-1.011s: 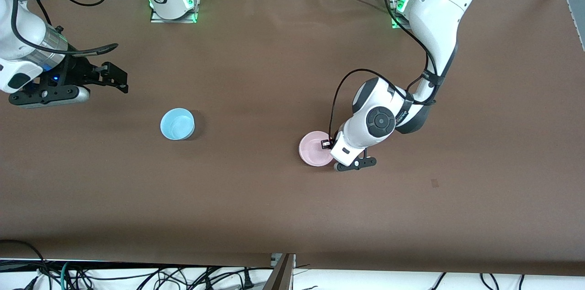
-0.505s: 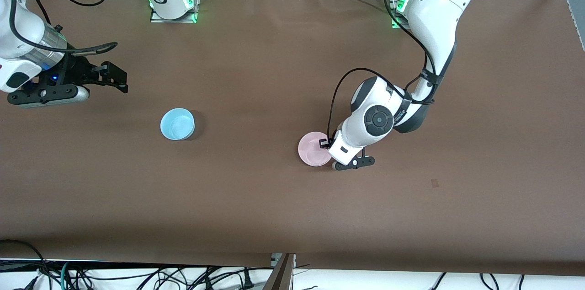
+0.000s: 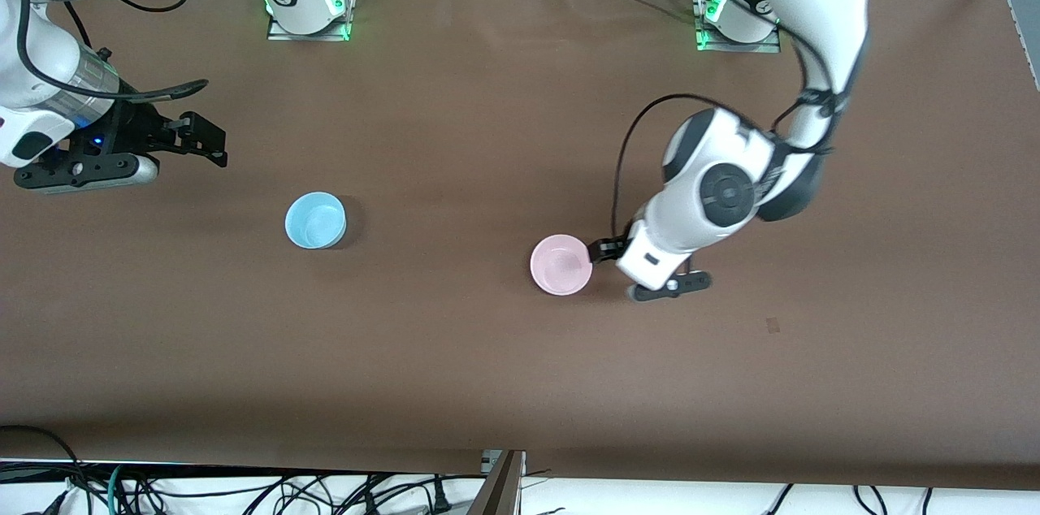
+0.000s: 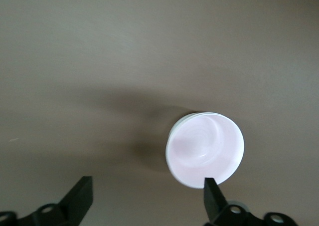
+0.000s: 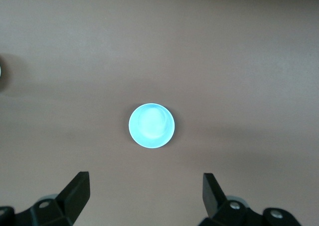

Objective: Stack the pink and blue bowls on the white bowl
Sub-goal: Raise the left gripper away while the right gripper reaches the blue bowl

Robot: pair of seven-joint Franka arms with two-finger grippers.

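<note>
Pink bowl (image 3: 561, 265) sits mid-frame on bench (image 3: 487, 369), apparently nested on a white rim. Left claw (image 4: 144, 201), spread, hangs beside it. Blue bowl (image 3: 315, 220) should be gripped at its rim by spread right claw (image 5: 144, 198), waiting upper left.

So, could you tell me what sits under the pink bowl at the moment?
A thin white rim shows just below the pink bowl, suggesting a white bowl nested beneath; the rest is covered. The left gripper is open beside it.
</note>
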